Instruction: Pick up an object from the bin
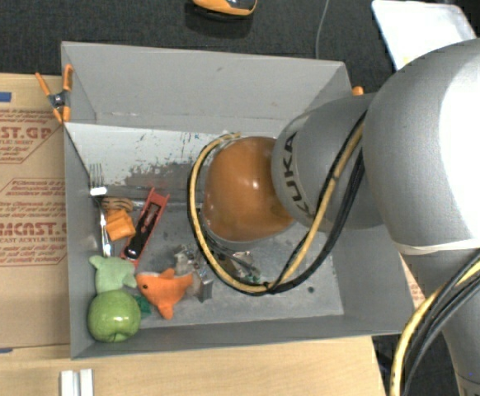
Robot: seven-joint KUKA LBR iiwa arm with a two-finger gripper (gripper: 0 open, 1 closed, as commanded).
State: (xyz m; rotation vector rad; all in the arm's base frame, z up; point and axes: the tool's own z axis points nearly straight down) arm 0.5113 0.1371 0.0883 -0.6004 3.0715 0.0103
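So the grey bin (223, 81) had pretty much all its stuff shoved over to the left side. Closest to the camera, in the near-left corner, sat a round green apple (114, 316), with a pale green soft toy (112, 272) right behind it, touching. Just right of those two lay an orange fish-shaped toy (164, 289) on the bin floor, tail end pointing toward the middle. The gripper (195, 272) was down low at the floor just beside that orange toy's right end, close enough that you couldn't say if they touched. Whether the gripper was open or closed, honestly couldn't tell, it was mostly tucked under the wrist. Nothing was visibly held. Further back on the left were a small orange block (120, 224), a red and black tool (147, 221) lying at a slant beside it, and a fork (97, 190) by the left wall. The arm's orange cover (240, 188) hung over the middle, yellow and black cables (197, 221) looped round it
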